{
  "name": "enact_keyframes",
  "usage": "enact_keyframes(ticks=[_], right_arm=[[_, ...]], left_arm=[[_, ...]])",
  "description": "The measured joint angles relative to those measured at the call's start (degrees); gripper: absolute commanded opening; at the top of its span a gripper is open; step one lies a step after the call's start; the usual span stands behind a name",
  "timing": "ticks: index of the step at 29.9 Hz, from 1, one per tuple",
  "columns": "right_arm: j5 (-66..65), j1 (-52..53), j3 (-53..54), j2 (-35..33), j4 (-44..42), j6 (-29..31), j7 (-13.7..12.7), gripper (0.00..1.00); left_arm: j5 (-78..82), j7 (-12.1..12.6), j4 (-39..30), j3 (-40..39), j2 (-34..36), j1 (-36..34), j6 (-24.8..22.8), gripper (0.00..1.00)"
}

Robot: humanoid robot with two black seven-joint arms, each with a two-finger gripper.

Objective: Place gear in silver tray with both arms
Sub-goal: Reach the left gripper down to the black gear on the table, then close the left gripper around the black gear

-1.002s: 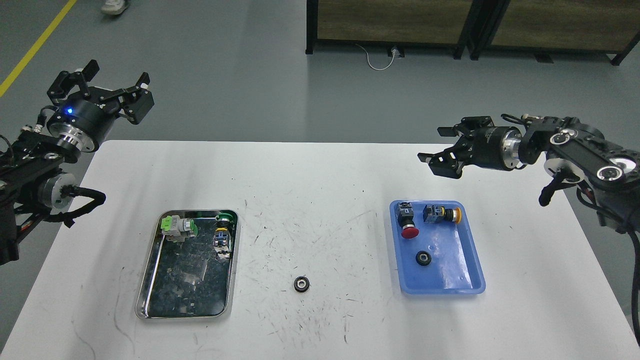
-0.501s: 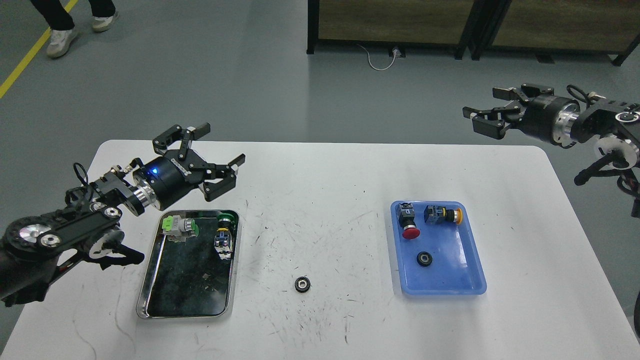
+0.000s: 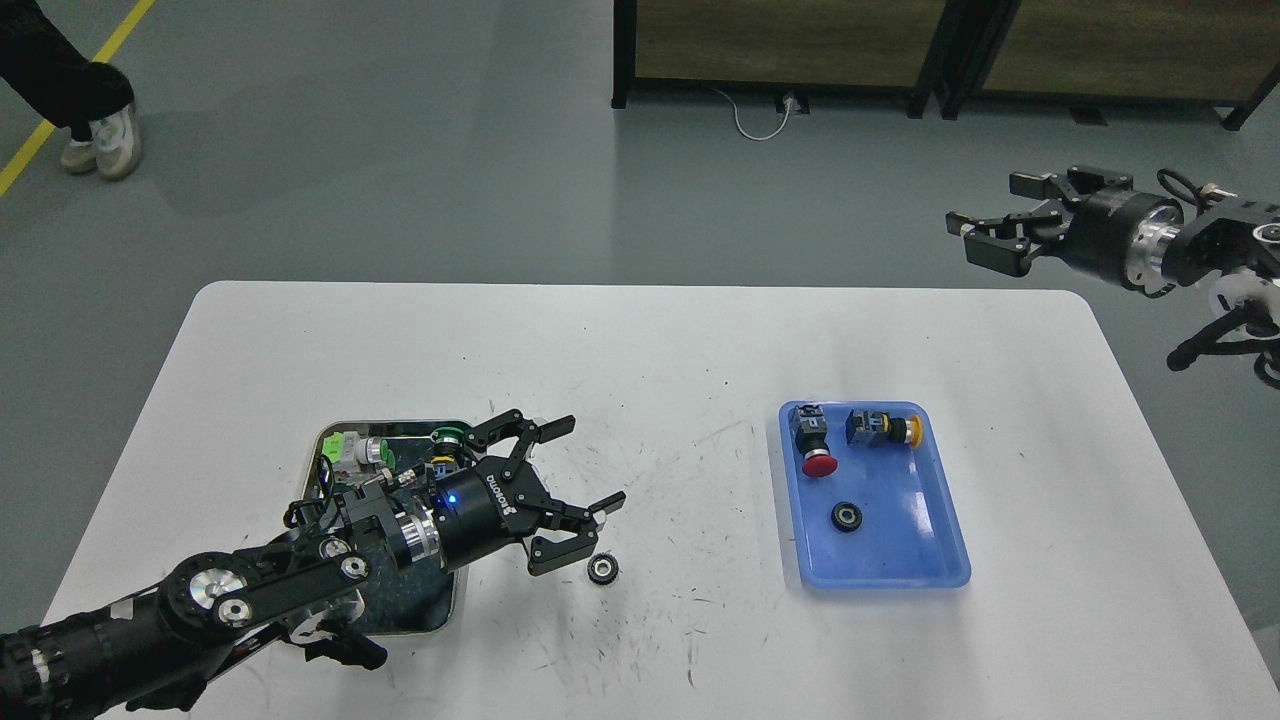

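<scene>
A small black gear (image 3: 602, 569) lies flat on the white table, right of the silver tray (image 3: 328, 440). My left arm reaches over the tray and hides most of it. My left gripper (image 3: 585, 465) is open, fingers spread, just above and to the left of the gear, not touching it. My right gripper (image 3: 995, 220) is open and empty, held high beyond the table's far right corner. The tray holds a green-and-grey switch (image 3: 355, 449) and another switch part (image 3: 447, 440) at its far end.
A blue plastic tray (image 3: 930, 560) at the right holds a red push button (image 3: 816, 463), a yellow-tipped switch (image 3: 880, 428) and a second black gear (image 3: 847, 516). A person's foot (image 3: 95, 140) shows on the floor at far left. Dark cabinets stand behind.
My left arm has swung down and right, from above the table's left edge to over the silver tray beside the gear. My right arm drew back right and up.
</scene>
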Motion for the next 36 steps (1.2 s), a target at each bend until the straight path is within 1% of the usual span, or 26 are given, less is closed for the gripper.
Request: enact_keyframes(ticks=[10, 16, 20, 23, 27, 31, 33, 36], right_arm=[[-0.08, -0.21, -0.56, -0.12, -0.10, 0.00, -0.09, 0.89], [-0.14, -0.28, -0.81, -0.12, -0.10, 0.00, -0.17, 0.89], [-0.21, -0.45, -0.85, -0.12, -0.09, 0.00, -0.25, 0.89], [-0.30, -0.50, -0.93, -0.10, -0.06, 0.00, -0.27, 0.89], [-0.43, -0.50, -1.21, -0.03, -0.07, 0.00, -0.27, 0.89], [-0.51, -0.50, -1.37, 0.01, -0.09, 0.00, -0.21, 0.89], [-0.59, -0.50, -1.43, 0.06, -0.09, 0.00, -0.19, 0.89], [-0.62, -0.50, -1.46, 0.06, -0.09, 0.00, -0.18, 0.89]], left_arm=[[2.40, 0.00, 2.12, 5.43, -0.85, 1.27, 0.37, 0.99], [2.54, 0.00, 3.81, 6.20, -0.95, 1.87, 0.85, 0.98], [2.28, 0.00, 6.00, 6.34, -2.27, 2.39, 1.64, 0.97], [1.88, 0.00, 8.47, 6.40, -3.78, 2.98, 1.88, 0.95], [1.72, 0.00, 10.11, 6.43, -5.16, 3.58, 2.01, 0.92], [1.67, 0.00, 10.50, 6.43, -5.58, 3.68, 2.04, 0.86], [1.67, 0.00, 10.55, 6.43, -5.64, 3.69, 2.04, 0.81], [1.66, 0.00, 10.67, 6.44, -5.67, 3.76, 1.91, 0.77]])
